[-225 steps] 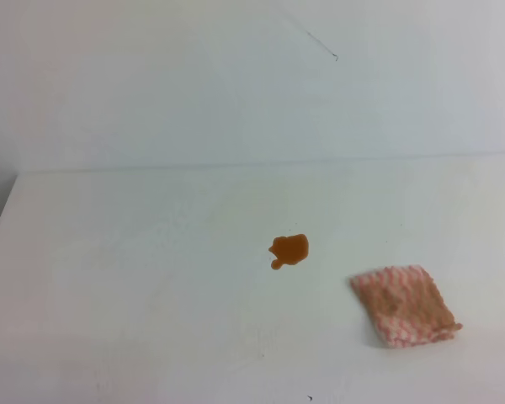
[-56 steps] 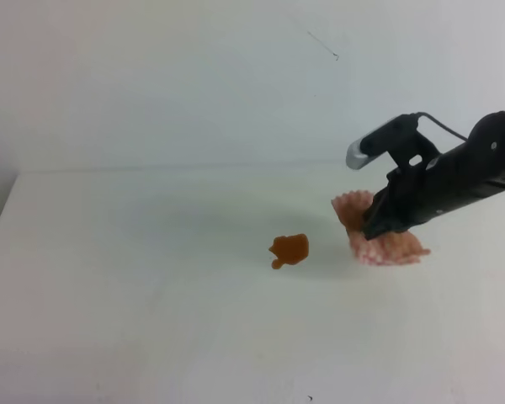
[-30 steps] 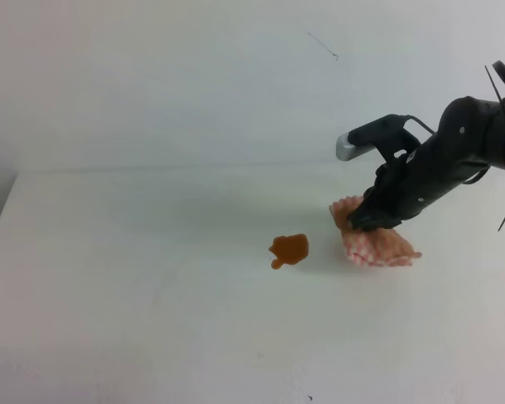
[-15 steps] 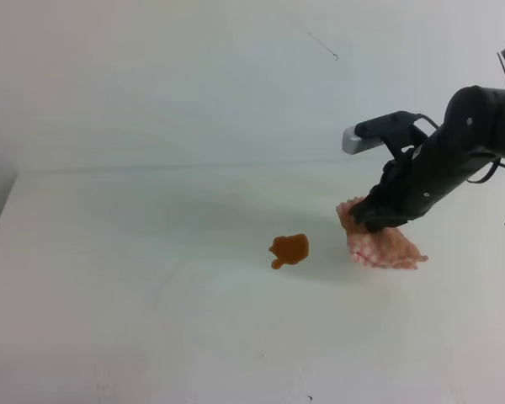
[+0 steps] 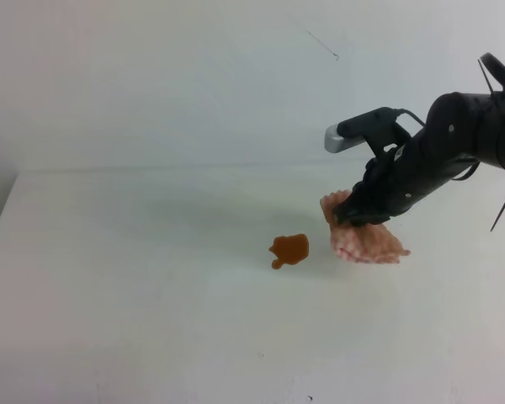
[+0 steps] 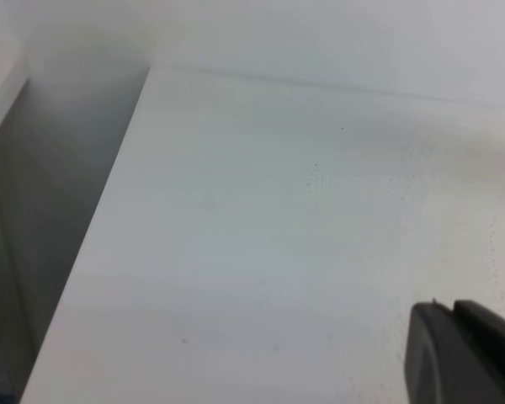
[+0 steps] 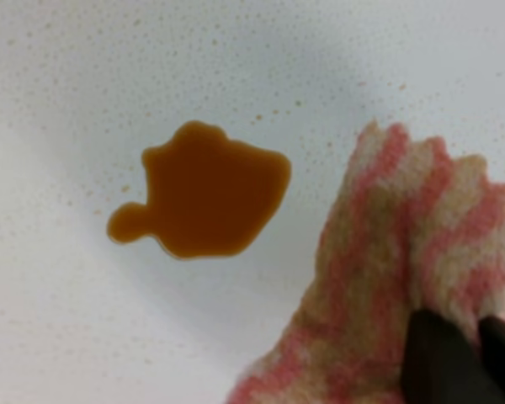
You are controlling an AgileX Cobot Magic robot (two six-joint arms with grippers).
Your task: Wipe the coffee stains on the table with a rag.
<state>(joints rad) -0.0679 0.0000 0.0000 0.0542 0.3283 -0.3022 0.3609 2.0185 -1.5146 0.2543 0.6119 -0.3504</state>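
Note:
An orange-brown coffee stain (image 5: 289,250) with a small lobe lies mid-table; the right wrist view shows the coffee stain (image 7: 204,200) close up. My right gripper (image 5: 353,220) is shut on the pink-and-white checked rag (image 5: 366,241), which hangs bunched just right of the stain, apart from it. In the right wrist view the rag (image 7: 379,278) fills the lower right, pinched by the right gripper (image 7: 476,332). The left gripper (image 6: 451,313) shows only as dark fingertips pressed together over bare table (image 6: 261,236), holding nothing.
The white table (image 5: 151,278) ends in a left edge (image 6: 109,219) with a dark drop beside it. A white wall (image 5: 194,84) rises behind the table. Fine brown speckles surround the stain in the right wrist view.
The right arm has carried the rag leftward, closer to the stain. Much earlier the rag lay flat at the front right of the table.

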